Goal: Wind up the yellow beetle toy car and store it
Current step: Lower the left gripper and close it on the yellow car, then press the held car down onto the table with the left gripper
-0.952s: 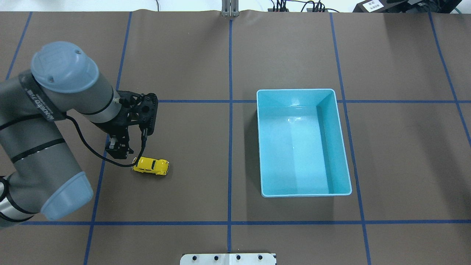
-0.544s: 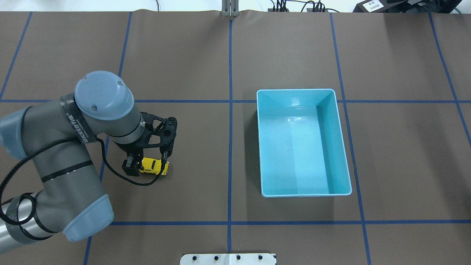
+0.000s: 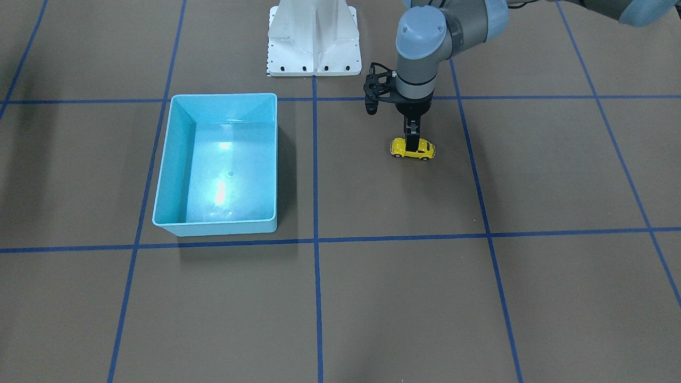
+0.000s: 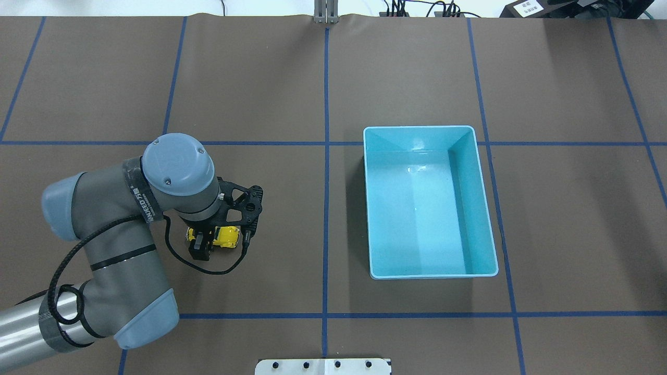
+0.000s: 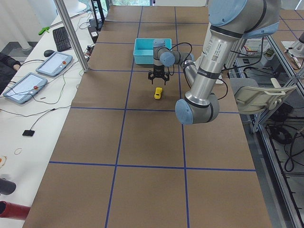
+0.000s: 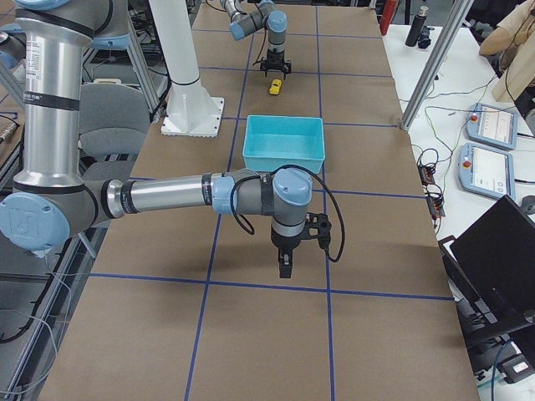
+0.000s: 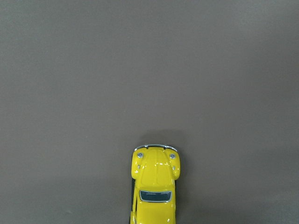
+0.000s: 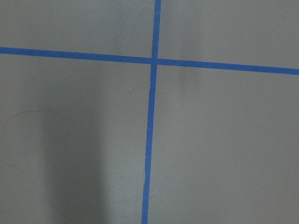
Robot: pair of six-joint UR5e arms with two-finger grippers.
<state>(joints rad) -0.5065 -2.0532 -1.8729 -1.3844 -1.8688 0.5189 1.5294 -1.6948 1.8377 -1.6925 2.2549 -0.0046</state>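
Brown paper crossed by blue tape lines (image 4: 326, 208) covers the table (image 4: 417, 62), where an empty turquoise rectangular plastic bin (image 4: 367, 208) sits. Well apart from this bin, on its robot-left side, the tiny yellow beetle toy car (image 4: 227, 237) stands on its wheels on the paper. The left gripper (image 3: 412, 139) points straight down with its black fingers wide open, higher than the car and not holding it. Beyond the bin's opposite side, the right gripper (image 6: 284, 266) hangs high above a tape crossing, its grip unreadable.
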